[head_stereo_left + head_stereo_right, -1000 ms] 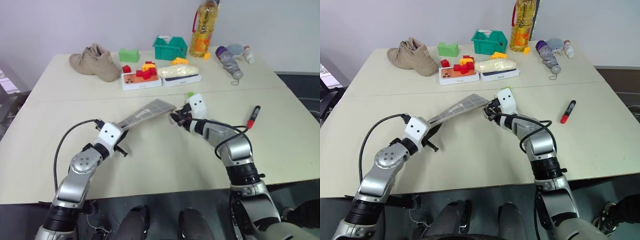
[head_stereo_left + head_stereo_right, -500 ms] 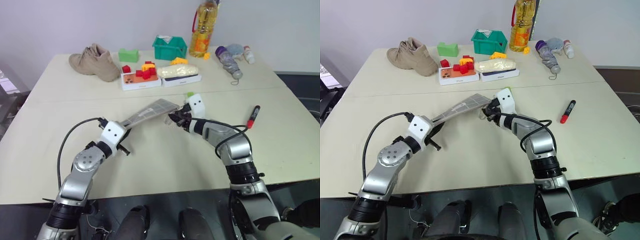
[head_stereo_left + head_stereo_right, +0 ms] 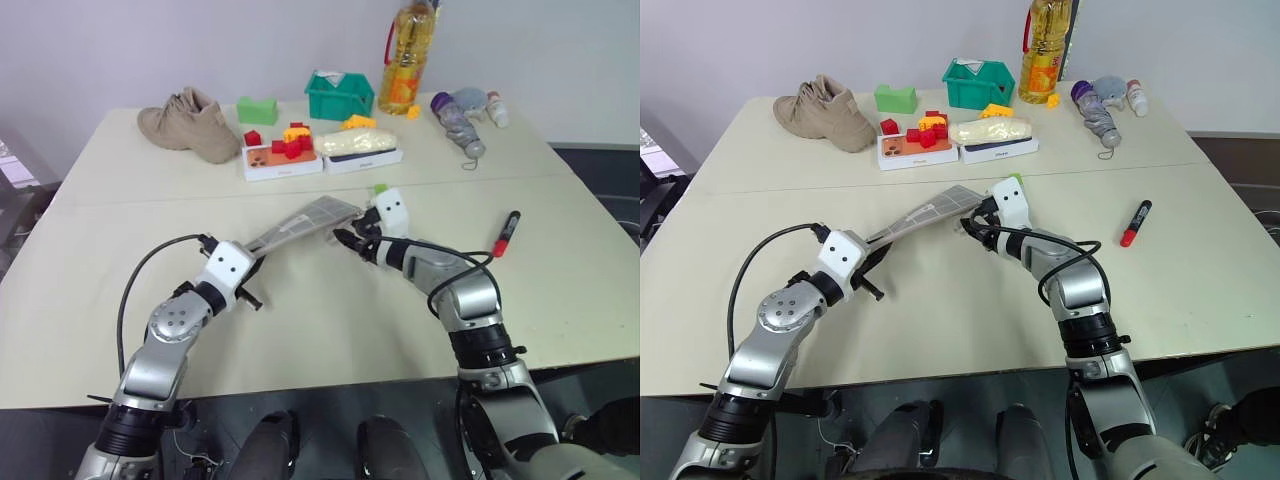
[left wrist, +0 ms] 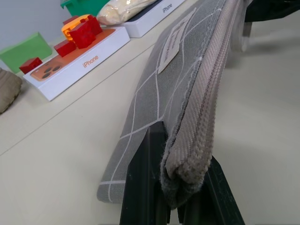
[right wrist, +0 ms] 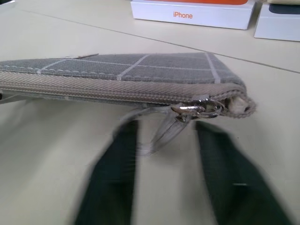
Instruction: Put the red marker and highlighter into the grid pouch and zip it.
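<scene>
The grid pouch [image 3: 300, 222], grey with white lines, hangs tilted above the table between my two hands. My left gripper [image 4: 183, 154] is shut on its near end [image 4: 178, 84]. At the far end, my right gripper [image 5: 164, 129] stands open just below the metal zipper pull [image 5: 194, 110], and a clear tab dangles between its fingers. The zipper line [image 5: 93, 89] looks closed along the edge that faces me. The red marker [image 3: 507, 233] lies on the table to the right of my right arm. A bright green cap of the highlighter [image 3: 380, 189] peeks out behind my right hand; its body is hidden.
Along the table's back stand a tan shoe [image 3: 190, 123], a green block [image 3: 257, 109], two phone boxes [image 3: 283, 162] carrying red and yellow blocks, a green basket [image 3: 340, 95], an oil bottle [image 3: 408, 55] and a crumpled bottle [image 3: 457, 118]. A black cable [image 3: 150, 275] loops beside my left arm.
My right gripper's fingertips have shifted slightly at the pouch's far end. The left gripper and the pouch have moved a little to the right.
</scene>
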Robot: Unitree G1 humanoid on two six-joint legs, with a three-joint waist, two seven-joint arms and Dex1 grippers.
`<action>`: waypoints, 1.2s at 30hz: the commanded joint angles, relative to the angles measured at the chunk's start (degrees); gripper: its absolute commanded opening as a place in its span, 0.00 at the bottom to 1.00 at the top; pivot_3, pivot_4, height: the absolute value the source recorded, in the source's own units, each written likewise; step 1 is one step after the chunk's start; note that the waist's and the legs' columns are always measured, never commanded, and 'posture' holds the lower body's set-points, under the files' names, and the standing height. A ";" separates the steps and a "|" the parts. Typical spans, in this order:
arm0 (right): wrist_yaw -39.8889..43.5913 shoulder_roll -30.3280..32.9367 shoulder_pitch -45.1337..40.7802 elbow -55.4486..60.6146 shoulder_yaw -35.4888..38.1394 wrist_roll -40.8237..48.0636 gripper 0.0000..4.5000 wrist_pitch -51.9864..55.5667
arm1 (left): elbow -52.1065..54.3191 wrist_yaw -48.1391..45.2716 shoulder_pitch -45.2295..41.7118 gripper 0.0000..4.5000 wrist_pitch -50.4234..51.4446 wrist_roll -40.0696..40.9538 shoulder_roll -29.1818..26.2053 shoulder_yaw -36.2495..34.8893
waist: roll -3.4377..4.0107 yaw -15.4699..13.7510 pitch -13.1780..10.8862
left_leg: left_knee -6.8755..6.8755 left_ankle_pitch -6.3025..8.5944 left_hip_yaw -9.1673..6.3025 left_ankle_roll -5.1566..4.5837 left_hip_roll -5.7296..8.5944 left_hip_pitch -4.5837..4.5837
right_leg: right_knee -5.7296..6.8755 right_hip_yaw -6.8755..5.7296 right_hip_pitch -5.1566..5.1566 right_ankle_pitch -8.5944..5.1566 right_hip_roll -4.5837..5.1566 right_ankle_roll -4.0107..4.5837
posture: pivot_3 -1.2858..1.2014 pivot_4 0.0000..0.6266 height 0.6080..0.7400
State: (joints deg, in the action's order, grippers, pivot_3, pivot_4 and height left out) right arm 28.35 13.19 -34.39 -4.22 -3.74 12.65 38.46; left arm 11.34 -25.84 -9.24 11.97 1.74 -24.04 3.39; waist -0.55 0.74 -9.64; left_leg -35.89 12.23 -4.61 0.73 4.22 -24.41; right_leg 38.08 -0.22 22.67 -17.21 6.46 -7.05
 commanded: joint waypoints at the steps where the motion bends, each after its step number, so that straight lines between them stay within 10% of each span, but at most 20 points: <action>1: 0.74 -0.29 -0.70 1.86 0.53 1.21 0.01 -1.25 | 1.11 0.49 -0.17 0.00 -1.16 -0.31 0.17 -0.53 | 0.00 0.02 0.00 | 0.00 0.00 0.00 0.00 0.00 0.00 | 0.00 0.00 0.00 0.00 0.00 0.00 | 0.52 0.24 0.99; 30: 16.52 1.74 -2.19 20.47 -19.06 2.48 0.01 3.78 | 0.09 3.56 -1.36 0.00 -0.05 -2.82 5.25 2.12 | 0.00 -0.09 0.00 | -0.01 0.00 -0.03 0.00 0.00 0.00 | -0.02 -0.01 0.00 0.00 0.00 0.00 | 0.52 0.24 0.99; 36: 15.93 7.51 -1.43 20.20 -13.65 1.51 0.55 3.24 | -0.19 5.03 -1.51 0.00 -0.62 -3.68 4.30 0.61 | -0.01 -0.20 0.00 | -0.01 0.01 -0.03 0.00 0.00 0.00 | -0.03 -0.01 -0.01 0.00 0.00 0.00 | 0.52 0.24 0.99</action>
State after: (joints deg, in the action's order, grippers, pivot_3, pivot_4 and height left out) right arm 44.90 18.87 -35.41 14.16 -21.36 14.58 42.86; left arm 10.79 -21.93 -9.91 12.05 -1.26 -19.09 5.87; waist -0.55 0.54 -9.64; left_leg -35.91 12.23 -4.64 0.73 4.23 -24.41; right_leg 38.04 -0.23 22.65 -17.21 6.46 -7.05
